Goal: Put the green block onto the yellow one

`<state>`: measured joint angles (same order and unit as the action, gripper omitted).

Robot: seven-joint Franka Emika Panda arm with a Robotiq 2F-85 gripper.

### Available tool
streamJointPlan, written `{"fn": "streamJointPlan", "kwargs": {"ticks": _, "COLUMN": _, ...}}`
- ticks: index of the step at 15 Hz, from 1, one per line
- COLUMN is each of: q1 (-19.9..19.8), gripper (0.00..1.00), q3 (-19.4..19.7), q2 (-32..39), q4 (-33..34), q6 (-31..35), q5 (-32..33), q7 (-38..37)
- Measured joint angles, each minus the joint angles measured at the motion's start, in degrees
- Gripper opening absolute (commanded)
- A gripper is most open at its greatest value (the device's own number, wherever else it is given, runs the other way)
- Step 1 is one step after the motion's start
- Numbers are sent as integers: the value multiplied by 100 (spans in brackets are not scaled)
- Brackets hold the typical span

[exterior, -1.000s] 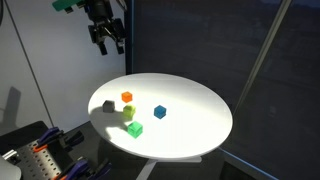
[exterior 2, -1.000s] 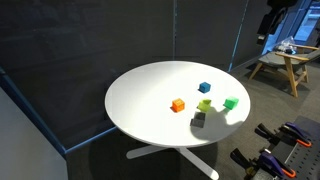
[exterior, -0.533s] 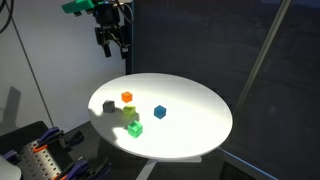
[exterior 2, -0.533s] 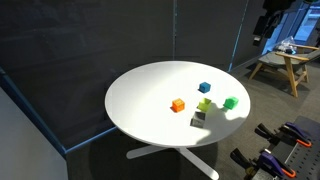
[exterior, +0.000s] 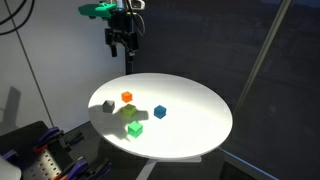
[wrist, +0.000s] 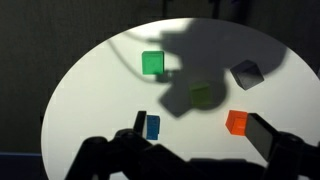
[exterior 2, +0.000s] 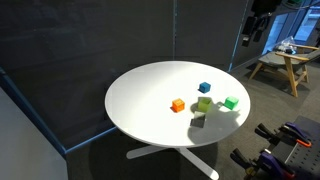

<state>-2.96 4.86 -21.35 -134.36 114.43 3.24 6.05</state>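
Observation:
The green block [exterior: 135,129] [exterior 2: 231,102] lies on the round white table, near its edge. The yellow one [exterior: 131,114] [exterior 2: 204,103] lies right beside it, apart from it, in the arm's shadow. In the wrist view the green block [wrist: 152,63] is at upper left and the yellow one [wrist: 203,95] at centre in shadow. My gripper [exterior: 122,45] [exterior 2: 248,35] [wrist: 203,135] is open and empty. It hangs high above the table's edge, well away from both blocks.
On the white table [exterior: 195,100] there are also an orange cube [exterior: 127,97] [wrist: 237,122], a blue cube [exterior: 159,112] [wrist: 152,127] and a grey cube [exterior: 107,105] [wrist: 245,73]. Dark curtains stand behind the table. A wooden armchair [exterior 2: 285,65] stands off to one side.
My gripper has moved sideways, in over the table's edge, staying high and open. Its shadow has shifted across the blocks. The blocks have not moved.

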Motion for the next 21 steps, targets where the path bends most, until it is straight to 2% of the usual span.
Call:
{"fn": "streamJointPlan", "kwargs": {"ticks": 10, "q1": -5, "gripper": 100, "q3": 2, "q2": 1225, "q4": 600, "q6": -7, "q5": -91, "q7": -40}}
{"fn": "streamJointPlan", "kwargs": {"ticks": 21, "q1": -135, "gripper": 100, "q3": 76, "q2": 1733, "q4": 743, "q6": -302, "q5": -217, "q7": -40}}
